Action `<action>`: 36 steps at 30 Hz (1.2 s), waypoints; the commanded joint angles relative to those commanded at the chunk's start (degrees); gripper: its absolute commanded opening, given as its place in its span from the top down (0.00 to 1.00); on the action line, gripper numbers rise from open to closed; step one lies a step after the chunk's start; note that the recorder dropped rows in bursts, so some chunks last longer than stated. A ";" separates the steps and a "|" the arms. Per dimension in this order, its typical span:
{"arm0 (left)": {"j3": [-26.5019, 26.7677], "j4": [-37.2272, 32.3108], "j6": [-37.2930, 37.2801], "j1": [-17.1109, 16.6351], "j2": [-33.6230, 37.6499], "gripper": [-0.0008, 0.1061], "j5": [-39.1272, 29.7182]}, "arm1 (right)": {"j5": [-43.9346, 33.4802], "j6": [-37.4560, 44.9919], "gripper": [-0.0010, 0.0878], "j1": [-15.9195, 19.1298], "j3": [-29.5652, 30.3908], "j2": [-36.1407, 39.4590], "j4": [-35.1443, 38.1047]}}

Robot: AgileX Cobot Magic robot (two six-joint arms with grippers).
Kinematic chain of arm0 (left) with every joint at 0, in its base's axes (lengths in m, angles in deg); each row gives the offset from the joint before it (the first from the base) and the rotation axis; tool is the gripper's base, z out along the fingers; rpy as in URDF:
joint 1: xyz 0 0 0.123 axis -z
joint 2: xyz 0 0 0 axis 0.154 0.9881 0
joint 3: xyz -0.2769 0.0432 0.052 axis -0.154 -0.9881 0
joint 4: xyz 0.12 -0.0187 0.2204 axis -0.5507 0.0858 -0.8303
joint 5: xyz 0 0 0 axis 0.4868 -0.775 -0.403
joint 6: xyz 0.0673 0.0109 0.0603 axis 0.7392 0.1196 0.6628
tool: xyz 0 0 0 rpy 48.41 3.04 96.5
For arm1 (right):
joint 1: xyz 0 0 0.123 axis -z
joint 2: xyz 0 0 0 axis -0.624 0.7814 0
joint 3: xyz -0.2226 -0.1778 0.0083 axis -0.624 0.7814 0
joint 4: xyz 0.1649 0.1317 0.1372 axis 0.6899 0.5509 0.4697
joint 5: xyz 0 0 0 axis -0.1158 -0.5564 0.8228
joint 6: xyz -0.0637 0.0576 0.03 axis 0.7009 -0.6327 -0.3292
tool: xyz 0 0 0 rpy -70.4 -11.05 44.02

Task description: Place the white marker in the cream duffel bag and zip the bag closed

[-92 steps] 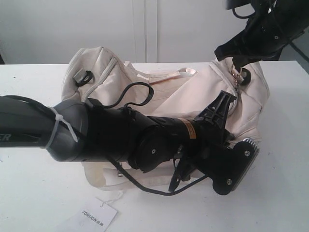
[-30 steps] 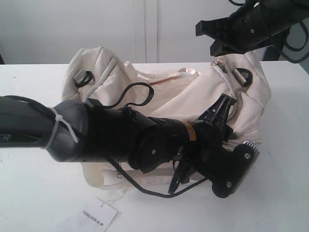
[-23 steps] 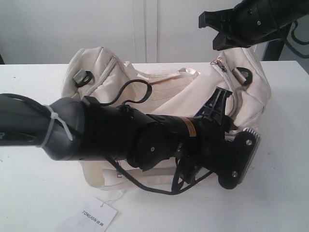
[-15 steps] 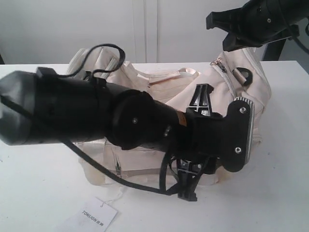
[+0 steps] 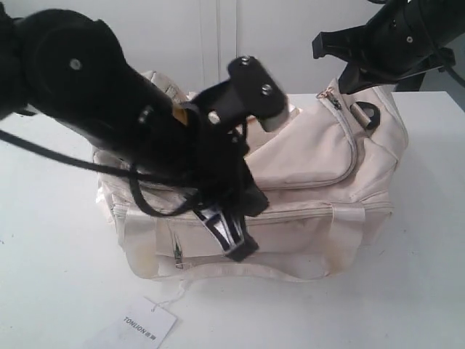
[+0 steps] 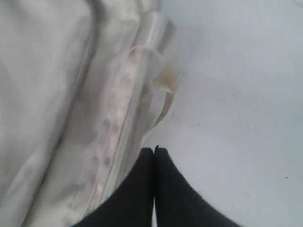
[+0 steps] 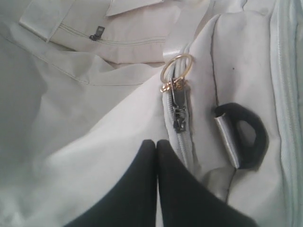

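Observation:
The cream duffel bag (image 5: 312,174) lies on the white table with its curved top zip drawn closed to the right end. Its gold-ringed zip pull (image 7: 176,71) rests just beyond my right gripper (image 7: 156,142), which is shut on nothing and hovers above that end of the bag (image 5: 338,73). My left gripper (image 6: 154,150) is shut and empty, held level in front of the bag's front panel (image 5: 238,249) beside a strap (image 6: 163,101). The white marker is out of view.
A black D-ring (image 7: 246,135) sits next to the zip end. A white paper hang tag (image 5: 145,323) lies on the table (image 5: 421,291) in front of the bag. The front pocket's zip pull (image 5: 178,254) hangs at the bag's left. My left arm (image 5: 87,94) covers the bag's left half.
My left arm has swung up and to the left, uncovering the bag's right half; its gripper now hangs before the front panel. My right gripper let the zip pull go and rose.

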 joint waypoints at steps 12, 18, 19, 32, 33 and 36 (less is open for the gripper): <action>0.00 0.00 -9.95 -35.29 -7.74 0.99 -22.20 | -2.07 0.00 0.99 0.00 0.00 0.00 -0.75; -0.13 0.00 -10.09 -42.24 -13.00 0.99 -26.64 | -1.91 0.00 0.99 0.00 0.00 0.00 -0.62; -0.13 -0.30 -10.09 -42.51 -13.70 0.99 -26.93 | -1.91 0.00 0.99 0.00 0.00 0.00 -0.62; -0.13 -0.41 -10.09 -42.74 -15.37 0.99 -27.71 | -1.91 0.00 0.99 0.00 0.00 0.00 -0.62; -0.13 -0.41 -9.79 -42.74 -15.36 0.99 -27.71 | -1.91 0.00 0.99 0.00 0.00 0.00 -0.62; -0.13 -1.21 -9.63 -42.74 -15.36 0.99 -27.50 | -1.91 0.00 0.99 0.00 0.00 0.00 -0.62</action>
